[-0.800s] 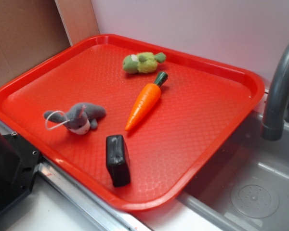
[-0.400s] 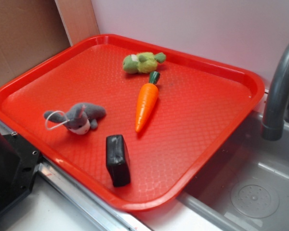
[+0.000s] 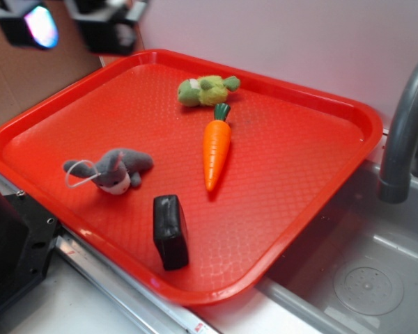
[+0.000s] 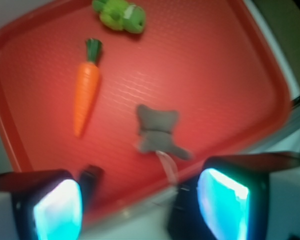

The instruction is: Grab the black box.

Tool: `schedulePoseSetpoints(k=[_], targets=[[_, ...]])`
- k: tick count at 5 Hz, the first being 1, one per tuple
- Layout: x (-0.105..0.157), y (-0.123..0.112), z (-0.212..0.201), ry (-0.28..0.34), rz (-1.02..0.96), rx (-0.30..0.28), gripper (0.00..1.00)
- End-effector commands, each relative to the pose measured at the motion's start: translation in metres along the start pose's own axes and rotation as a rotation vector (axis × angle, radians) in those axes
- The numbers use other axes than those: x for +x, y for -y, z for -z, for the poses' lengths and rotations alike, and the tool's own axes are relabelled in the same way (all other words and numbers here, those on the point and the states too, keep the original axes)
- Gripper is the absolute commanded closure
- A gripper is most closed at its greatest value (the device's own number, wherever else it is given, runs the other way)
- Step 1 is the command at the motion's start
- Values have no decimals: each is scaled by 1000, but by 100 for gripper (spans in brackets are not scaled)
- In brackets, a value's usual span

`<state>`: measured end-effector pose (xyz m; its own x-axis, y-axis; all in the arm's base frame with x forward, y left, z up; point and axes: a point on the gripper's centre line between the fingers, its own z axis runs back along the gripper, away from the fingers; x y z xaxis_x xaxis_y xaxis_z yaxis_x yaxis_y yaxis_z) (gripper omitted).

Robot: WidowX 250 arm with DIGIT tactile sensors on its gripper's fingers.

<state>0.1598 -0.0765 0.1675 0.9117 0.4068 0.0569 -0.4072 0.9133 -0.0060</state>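
Note:
The black box [image 3: 170,231] is a small glossy block lying near the front edge of the red tray [image 3: 299,160]. My gripper [image 3: 66,21] hovers high over the tray's front left side, open, with nothing between its glowing cyan pads [image 3: 40,24]. It is well away from the box. In the wrist view the gripper [image 4: 140,210] is blurred and open, and the black box [image 4: 91,176] peeks out beside the left finger [image 4: 55,210], at the edge of the tray [image 4: 215,75].
Also on the tray are a grey plush toy [image 3: 118,169], an orange carrot [image 3: 217,146] and a green plush [image 3: 207,90]. A grey faucet [image 3: 404,132] rises over a sink [image 3: 362,278] at the right. A black device [image 3: 10,243] sits at the front left.
The gripper has come into the exterior view at the top left. The carrot has swung round, its tip moving right, and now points towards the front edge.

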Motion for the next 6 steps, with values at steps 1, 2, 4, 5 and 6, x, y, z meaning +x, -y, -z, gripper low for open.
schedulePoseSetpoints(k=[1,2,4,5,6], targets=[[-1,2,-5,20,7,-13,0],[-1,2,-5,20,7,-13,0],[-37,17,46,42,-73,-16,0],[-37,25,60,67,-89,-45,0],[-35,38,78,41,-90,-67,0]])
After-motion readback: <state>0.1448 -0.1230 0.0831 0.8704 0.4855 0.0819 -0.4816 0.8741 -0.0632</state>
